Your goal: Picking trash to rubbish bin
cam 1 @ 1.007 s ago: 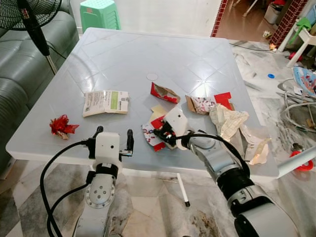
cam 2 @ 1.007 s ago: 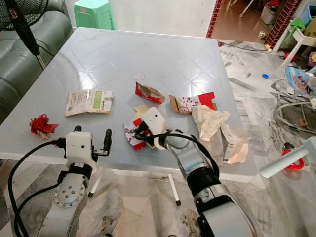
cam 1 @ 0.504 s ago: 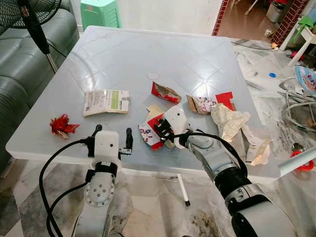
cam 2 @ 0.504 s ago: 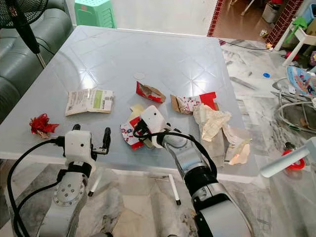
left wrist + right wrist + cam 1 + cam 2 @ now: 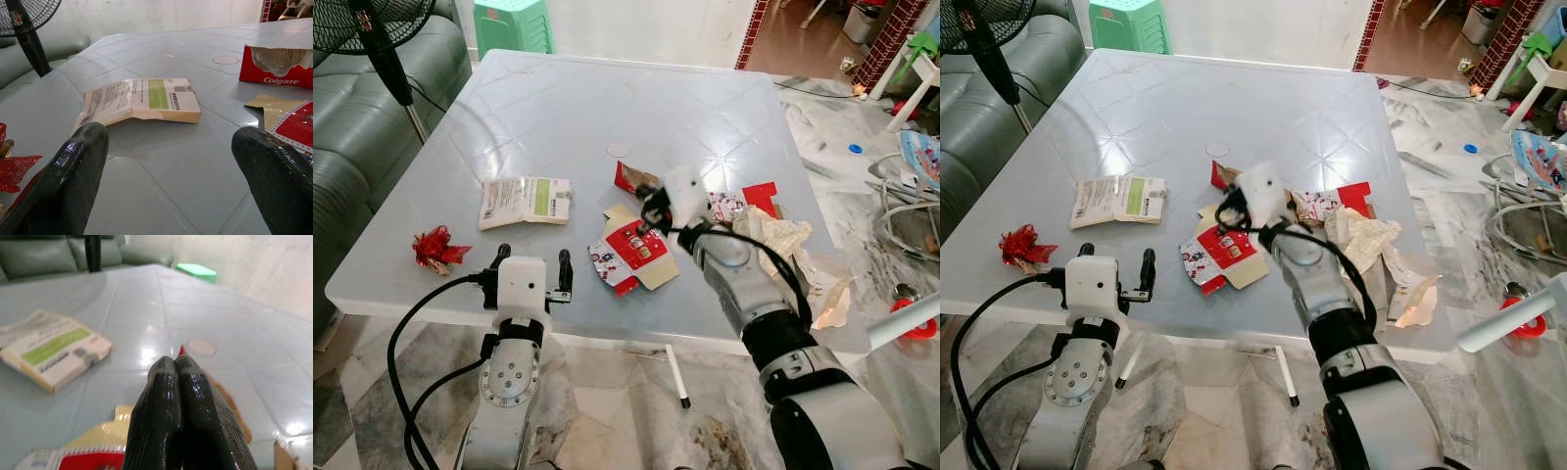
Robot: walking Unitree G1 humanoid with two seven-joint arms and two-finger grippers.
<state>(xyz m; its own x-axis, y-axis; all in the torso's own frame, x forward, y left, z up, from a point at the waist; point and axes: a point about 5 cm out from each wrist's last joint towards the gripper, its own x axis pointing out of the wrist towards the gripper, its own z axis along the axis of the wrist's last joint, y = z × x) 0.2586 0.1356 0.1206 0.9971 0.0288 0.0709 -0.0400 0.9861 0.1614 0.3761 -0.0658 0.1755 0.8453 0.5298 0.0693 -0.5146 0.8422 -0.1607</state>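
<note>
The right gripper hangs above the middle of the pale grey worktop, its two black ribbed fingers pressed flat together with nothing visible between them. Just beneath it lies a flattened red-and-white carton, glossy card with a tan inner flap showing along one side, lying flat toward the near edge. Beyond it sits a torn red toothpaste box, ragged along its open top, white lettering on the side. The left gripper waits at the near edge, its thick, shiny black fingers spread well apart and holding nothing. Ahead of it lies a flat, creased cardboard packet, cream with a green panel and fine print, one end bent upward. Near the worktop's near-left corner rests a crinkled red foil bow, spiky and metallic. Toward the right edge the litter piles up: a torn patterned box, a red card scrap, a crumpled cream paper wrapper, and a thin, translucent, wrinkled plastic bag at the near-right corner. A small round disc lies flat in the worktop's centre. The worktop itself is smooth moulded plastic, scored in a diamond pattern and catching glare. A grey leather sofa and a black standing fan stand beyond the left edge, a green plastic stool past the far edge.
</note>
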